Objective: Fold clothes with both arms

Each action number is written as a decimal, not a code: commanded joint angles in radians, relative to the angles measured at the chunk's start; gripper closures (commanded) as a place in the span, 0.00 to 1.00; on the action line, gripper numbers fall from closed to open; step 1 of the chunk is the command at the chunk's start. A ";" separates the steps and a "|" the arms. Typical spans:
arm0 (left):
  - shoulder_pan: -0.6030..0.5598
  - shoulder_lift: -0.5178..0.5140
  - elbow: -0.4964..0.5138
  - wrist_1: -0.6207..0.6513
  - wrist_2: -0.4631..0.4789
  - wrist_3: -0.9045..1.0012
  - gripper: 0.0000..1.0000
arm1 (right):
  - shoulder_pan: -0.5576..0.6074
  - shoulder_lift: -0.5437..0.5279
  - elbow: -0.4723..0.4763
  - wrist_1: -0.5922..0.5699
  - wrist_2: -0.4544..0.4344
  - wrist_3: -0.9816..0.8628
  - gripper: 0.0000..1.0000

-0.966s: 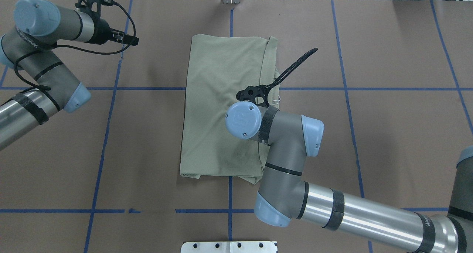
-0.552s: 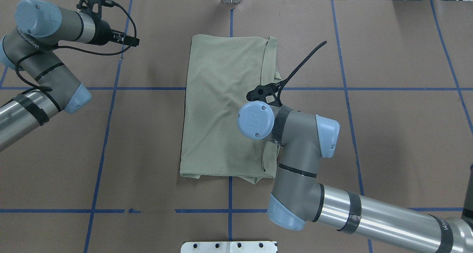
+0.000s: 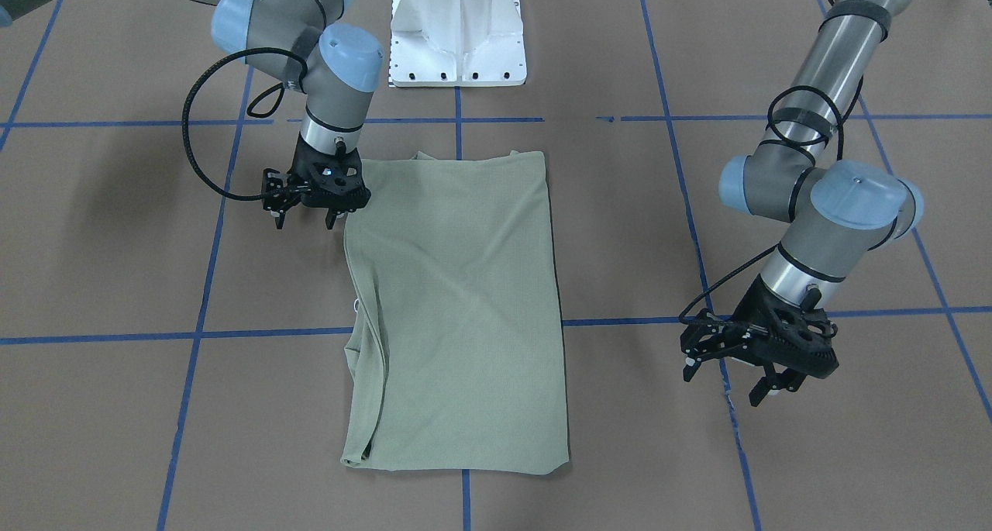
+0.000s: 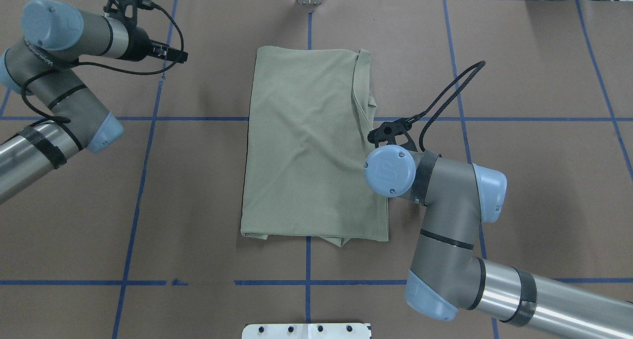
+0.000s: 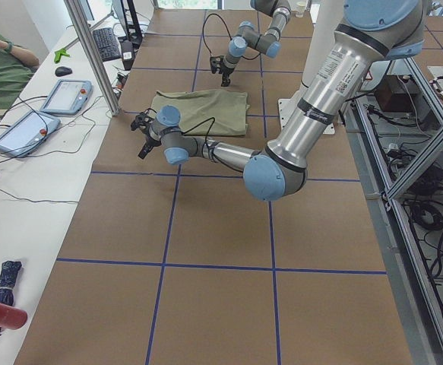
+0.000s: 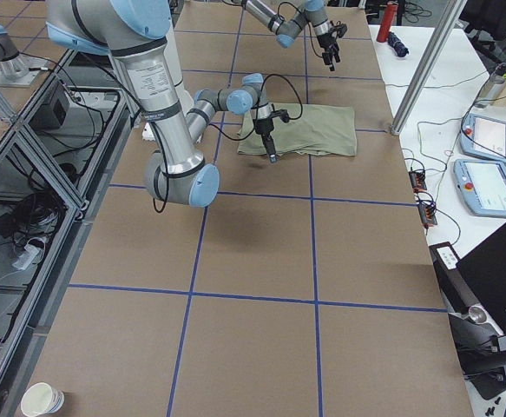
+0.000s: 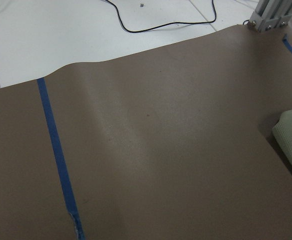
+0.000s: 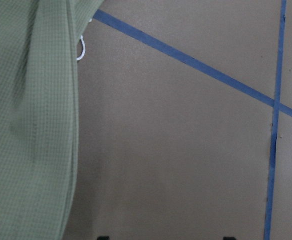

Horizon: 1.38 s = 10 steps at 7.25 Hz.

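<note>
Shirt [image 4: 306, 146] is lying flat in the middle of the table [image 4: 519, 57], already down to a long narrow rectangle with its long side running away from the robot. No sleeves are sticking out, so I'd say the side folds are done and what's left is shortening it end to end.

The right arm [image 4: 445, 195] is hanging over the shirt's right edge, near the end closest to the robot. Its jaws are spread apart with nothing in them. In the wrist view both tips sit over bare table, just beside the fabric and not on it. That edge is the messy one. A lower layer pokes out past the top layer there, and the little white loop [image 8: 80, 49] from the neck tag peeks out too. My guess is the arm is moving out to the right there because that's the side that needs tidying, or to pick up a corner for the next fold.

The left arm [image 4: 64, 32] is well off to its own side by the far end of the shirt, jaws also open and empty. Its wrist view only catches a corner of the fabric. It looks like it's just keeping out of the way.

The knit looks soft and a bit slippery in layers, so grabbing only the top layer would probably undo the fold.
</note>
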 commanded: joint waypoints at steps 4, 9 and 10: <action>0.000 -0.002 -0.016 0.000 -0.003 -0.002 0.00 | 0.131 0.115 -0.004 0.167 0.194 0.039 0.00; 0.000 -0.001 -0.032 0.002 -0.047 -0.003 0.00 | 0.181 0.284 -0.381 0.395 0.206 0.030 0.00; 0.002 -0.002 -0.032 0.000 -0.055 -0.021 0.00 | 0.181 0.286 -0.384 0.385 0.209 0.024 0.00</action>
